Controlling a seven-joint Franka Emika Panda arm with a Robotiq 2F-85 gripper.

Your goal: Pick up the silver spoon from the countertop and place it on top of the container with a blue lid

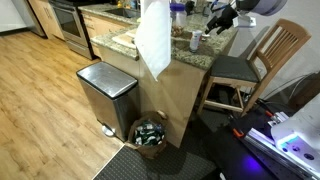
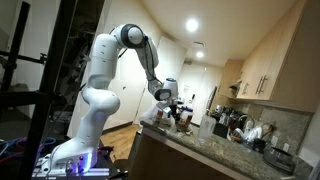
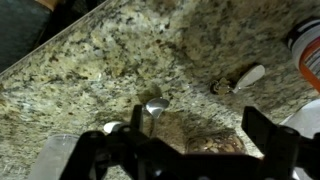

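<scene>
The silver spoon lies on the speckled granite countertop, with its bowl toward the top of the wrist view and its thin handle running down beside one dark finger. My gripper is open well above the slab, and the spoon appears at the inner side of that finger, not clamped. In both exterior views the gripper hovers well above the counter. A small squat jar stands near the counter edge below the gripper; its lid colour is too small to tell.
A pale oblong object lies on the granite further away. A white-and-orange container and a whitish shape stand at the frame's edge. A hanging white towel, metal bin, wooden chair and basket surround the counter.
</scene>
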